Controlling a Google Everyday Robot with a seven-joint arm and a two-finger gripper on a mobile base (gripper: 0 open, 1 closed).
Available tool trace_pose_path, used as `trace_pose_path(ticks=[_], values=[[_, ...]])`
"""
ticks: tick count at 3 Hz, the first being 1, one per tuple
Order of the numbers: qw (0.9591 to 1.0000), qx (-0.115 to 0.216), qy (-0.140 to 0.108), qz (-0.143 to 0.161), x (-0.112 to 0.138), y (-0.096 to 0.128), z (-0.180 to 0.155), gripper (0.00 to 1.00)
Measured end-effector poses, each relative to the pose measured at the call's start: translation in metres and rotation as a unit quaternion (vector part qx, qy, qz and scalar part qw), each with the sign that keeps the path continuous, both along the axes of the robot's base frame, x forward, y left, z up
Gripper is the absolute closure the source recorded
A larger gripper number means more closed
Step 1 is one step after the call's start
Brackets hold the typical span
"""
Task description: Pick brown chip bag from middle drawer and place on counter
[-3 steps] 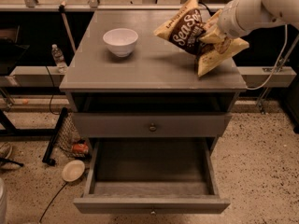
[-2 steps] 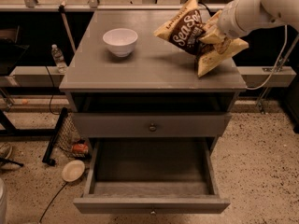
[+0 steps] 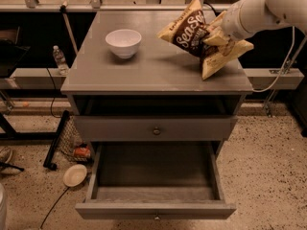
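The brown chip bag point(image 3: 189, 32) with white "SeaSalt" lettering hangs tilted just above the right side of the counter point(image 3: 144, 66). My gripper point(image 3: 214, 36) reaches in from the upper right and is opening at the bag's right side. The bag's cream lower corner points down toward the counter's right front. The middle drawer point(image 3: 154, 176) stands pulled open at the bottom, its grey inside bare.
A white bowl point(image 3: 123, 42) stands on the counter's left half. A shut knobbed drawer front point(image 3: 156, 128) sits above the open drawer. At left are a water bottle point(image 3: 59, 60), a small dish point(image 3: 75, 175), cables and a black frame.
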State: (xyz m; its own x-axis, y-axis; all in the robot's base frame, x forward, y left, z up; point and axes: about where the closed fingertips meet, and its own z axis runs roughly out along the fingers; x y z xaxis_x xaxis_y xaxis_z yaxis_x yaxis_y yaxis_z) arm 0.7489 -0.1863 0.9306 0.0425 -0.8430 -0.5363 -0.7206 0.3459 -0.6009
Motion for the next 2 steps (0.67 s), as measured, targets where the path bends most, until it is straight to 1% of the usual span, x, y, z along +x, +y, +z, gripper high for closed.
trace_pose_path(ticks=[1, 2], values=[[1.0000, 0.000, 0.002, 0.002, 0.0006, 0.0021, -0.0023, 0.08], [1.0000, 0.001, -0.001, 0.001, 0.0003, 0.0025, 0.0004, 0.00]])
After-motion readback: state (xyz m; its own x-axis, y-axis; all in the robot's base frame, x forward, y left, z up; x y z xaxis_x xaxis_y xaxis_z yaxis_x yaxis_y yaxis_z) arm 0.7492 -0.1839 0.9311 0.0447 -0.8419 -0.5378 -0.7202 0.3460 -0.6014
